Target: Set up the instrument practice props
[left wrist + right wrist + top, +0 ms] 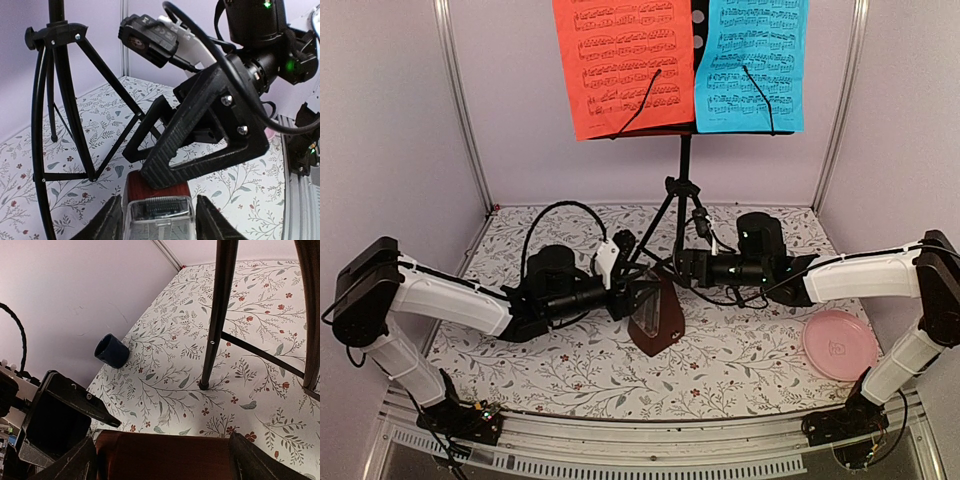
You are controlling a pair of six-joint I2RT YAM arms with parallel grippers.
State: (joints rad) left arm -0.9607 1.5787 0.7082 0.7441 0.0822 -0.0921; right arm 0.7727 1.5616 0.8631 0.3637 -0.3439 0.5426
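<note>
floral tablecloth [570,372], pale walls [390,120]; left gripper [161,220] astride metronome [653,328], grip unclear; right gripper [162,462] spread.

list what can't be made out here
Top external: red sheet and cyan sheet tops cut off by upper edge; notes too small.
Both wrist views: metronome base cut off by bottom edge.
All views: whether left gripper or right gripper touches the metronome, gaps too tight.
</note>
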